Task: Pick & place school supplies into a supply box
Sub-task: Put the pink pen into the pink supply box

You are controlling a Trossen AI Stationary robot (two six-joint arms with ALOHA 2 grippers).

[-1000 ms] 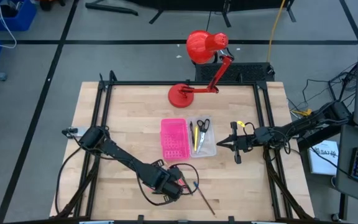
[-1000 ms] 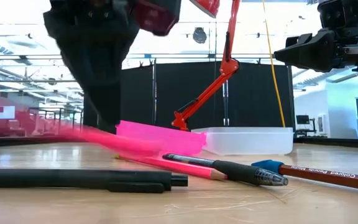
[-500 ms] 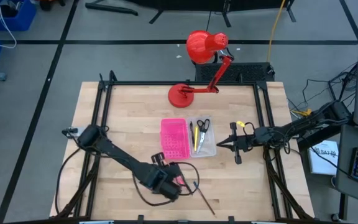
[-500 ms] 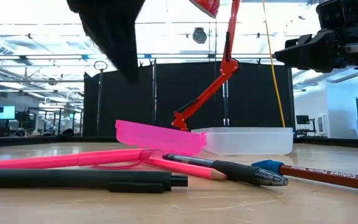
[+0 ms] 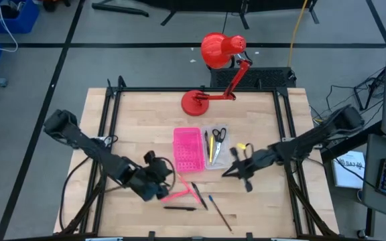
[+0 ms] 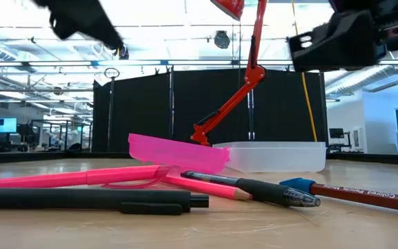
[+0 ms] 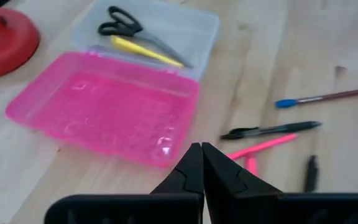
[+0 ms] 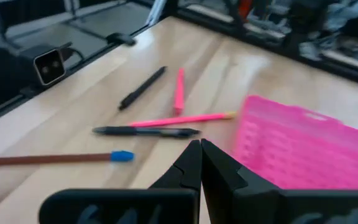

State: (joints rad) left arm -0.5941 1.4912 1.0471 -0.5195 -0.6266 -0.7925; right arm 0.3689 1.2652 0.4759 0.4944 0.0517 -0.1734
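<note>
Both your grippers are shut and empty above the wooden table (image 5: 133, 120).
Your left gripper (image 5: 169, 175) hovers beside the hot-pink perforated tray half (image 5: 187, 148); your right gripper (image 5: 228, 172) near the clear plastic tray (image 5: 225, 155) holding black-handled scissors (image 5: 219, 134). Pink, black and blue-tipped pens (image 5: 191, 196) lie loose in front.

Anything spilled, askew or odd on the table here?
Five pens and pencils lie scattered and crossing on the table in front of the supply box, which holds scissors, a yellow pencil and a black pen. Nothing looks damaged.
</note>
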